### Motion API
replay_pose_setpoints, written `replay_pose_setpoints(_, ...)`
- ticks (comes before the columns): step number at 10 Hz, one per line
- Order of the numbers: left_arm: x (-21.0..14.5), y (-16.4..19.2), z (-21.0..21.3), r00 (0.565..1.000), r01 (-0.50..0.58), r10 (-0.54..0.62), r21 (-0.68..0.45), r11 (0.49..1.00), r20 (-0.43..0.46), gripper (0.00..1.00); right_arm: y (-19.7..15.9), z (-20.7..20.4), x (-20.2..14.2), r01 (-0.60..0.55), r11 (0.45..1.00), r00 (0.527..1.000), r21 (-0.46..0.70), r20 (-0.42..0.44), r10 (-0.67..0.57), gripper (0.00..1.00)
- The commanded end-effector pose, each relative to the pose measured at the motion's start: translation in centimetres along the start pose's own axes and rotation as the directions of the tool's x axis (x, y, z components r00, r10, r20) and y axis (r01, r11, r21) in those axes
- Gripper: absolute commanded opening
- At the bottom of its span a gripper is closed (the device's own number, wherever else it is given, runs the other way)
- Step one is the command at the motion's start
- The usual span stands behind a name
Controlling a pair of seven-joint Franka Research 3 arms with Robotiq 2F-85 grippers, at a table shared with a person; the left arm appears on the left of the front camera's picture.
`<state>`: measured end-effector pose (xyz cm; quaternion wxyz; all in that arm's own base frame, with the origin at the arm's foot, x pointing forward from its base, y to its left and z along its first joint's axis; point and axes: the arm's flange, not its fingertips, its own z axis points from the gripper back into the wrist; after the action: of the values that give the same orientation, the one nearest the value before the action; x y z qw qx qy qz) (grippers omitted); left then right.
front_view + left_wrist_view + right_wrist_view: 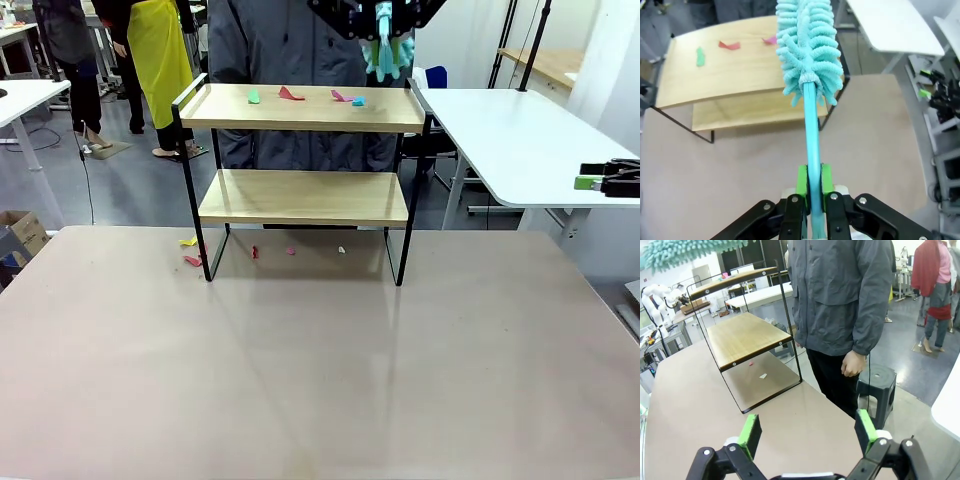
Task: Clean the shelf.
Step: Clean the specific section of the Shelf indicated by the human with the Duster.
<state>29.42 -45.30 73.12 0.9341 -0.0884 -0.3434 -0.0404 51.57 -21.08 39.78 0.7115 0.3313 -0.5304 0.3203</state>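
Note:
The shelf [300,108] stands at the table's far side, its top board [740,70] carrying green [700,56], red [729,45], pink and cyan [358,101] scraps. My left gripper [810,182] is shut on the handle of a teal fluffy duster [810,45]. In the front view this gripper [380,14] hangs above the shelf's right end, with the duster [386,50] just over the top board. My right gripper [807,432] stands open with nothing in it, off to the shelf's [742,335] side.
Small scraps [254,252] lie on the table under and left of the shelf. A person in a grey jacket [840,300] stands right behind it, beside a dark stool [877,380]. A white side table [520,140] stands at the right.

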Motion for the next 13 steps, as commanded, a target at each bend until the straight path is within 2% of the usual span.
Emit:
replay_pose_setpoints(1,0.9,-2.2,-0.7,0.999,-0.029,0.029,0.005,1.000,0.039,0.13,0.1,-0.1,0.3,-0.005,1.000,1.000,0.001,0.000,0.005,1.00)
replay_pose_setpoints(3,0.6,-2.4,-2.1,1.000,-0.021,0.021,-0.026,0.999,0.017,0.13,0.1,-0.1,0.3,-0.005,1.000,1.000,0.001,0.000,0.005,1.00)
replay_pose_setpoints(9,-1.0,-2.6,-6.1,0.994,-0.016,0.015,-0.011,1.000,-0.109,0.13,0.1,-0.1,0.3,-0.005,1.000,1.000,0.001,0.000,0.005,1.00)
replay_pose_setpoints(13,-0.9,-0.5,-7.1,0.990,-0.038,0.045,0.052,0.998,-0.133,0.13,0.1,-0.1,0.3,-0.005,1.000,1.000,0.001,0.000,0.005,1.00)
